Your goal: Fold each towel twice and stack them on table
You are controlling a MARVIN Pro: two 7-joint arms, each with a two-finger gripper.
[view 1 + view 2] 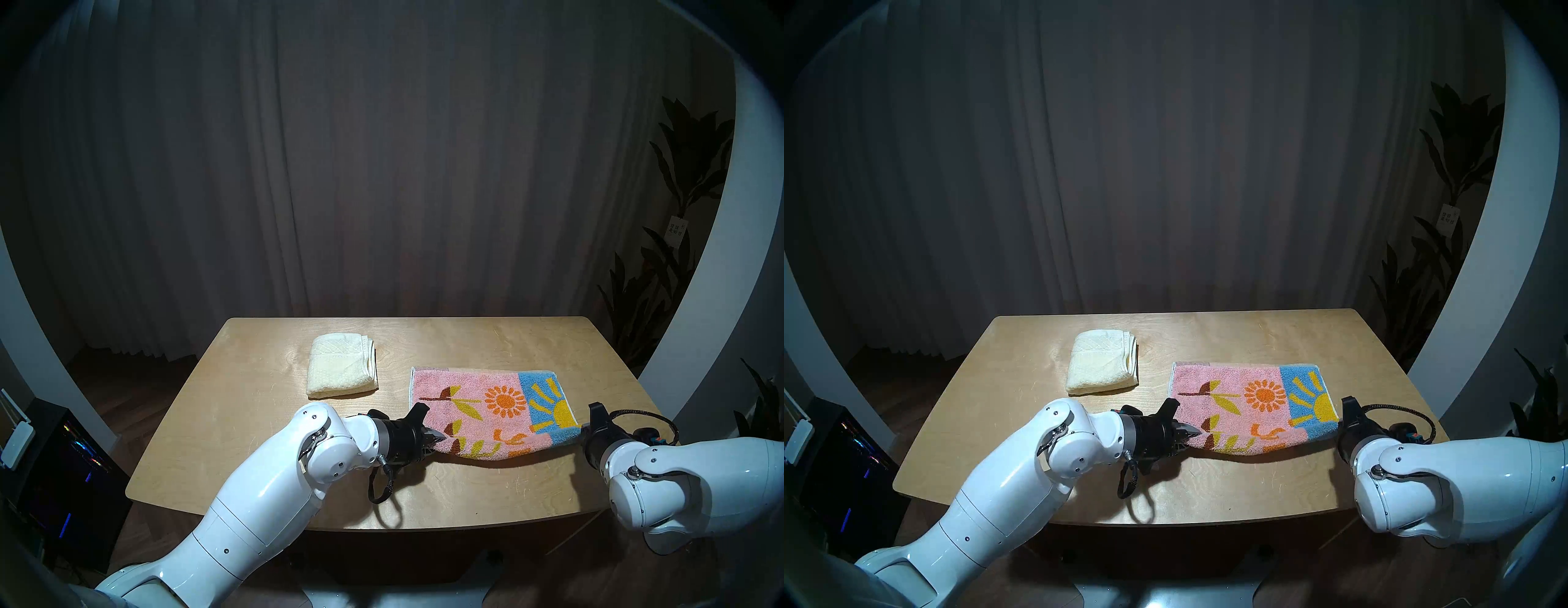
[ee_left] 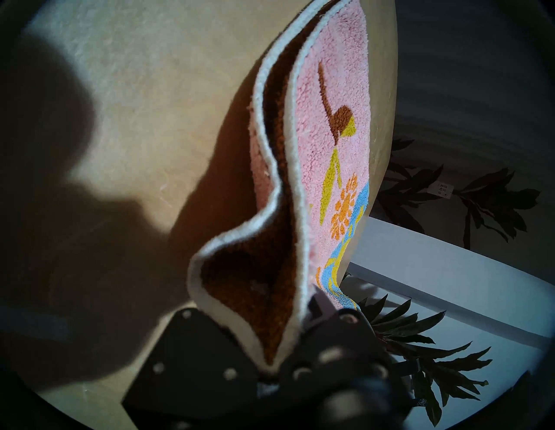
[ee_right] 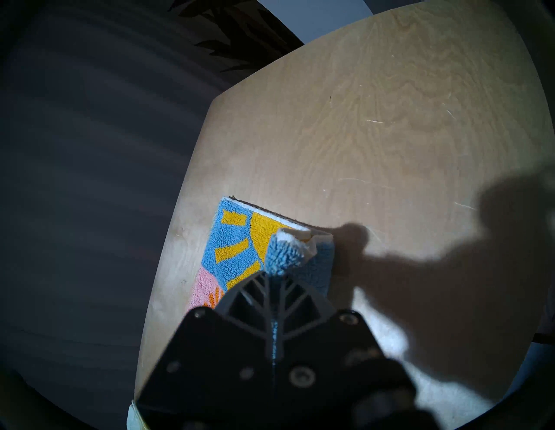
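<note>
**Two grippers hold up the near edge of the flower towel**

The left gripper (image 1: 437, 439) is pinched tight on the near left corner of the pink and blue towel (image 1: 488, 401). In the left wrist view, the white-edged corner is squeezed between the black fingers (image 2: 322, 303), and the towel opens up there so its brown back side shows.

The right gripper (image 1: 584, 432) is closed tight on the near right corner, the blue one. In the right wrist view, blue fluffy cloth bunches up at the fingertips (image 3: 280, 279).

Both corners are lifted off the table (image 1: 237, 424). The near edge of the towel sags between the two grippers. The far part of the towel lies flat on the wood, on the right half of the table. Its yellow sun and orange flower face up.

The cream towel (image 1: 341, 365) sits folded on the table, to the left of the flower towel and a bit farther back. The two towels are apart and not touching.

A dark curtain (image 1: 382, 170) hangs behind the table, and a leafy plant (image 1: 679, 212) stands at the right.
</note>
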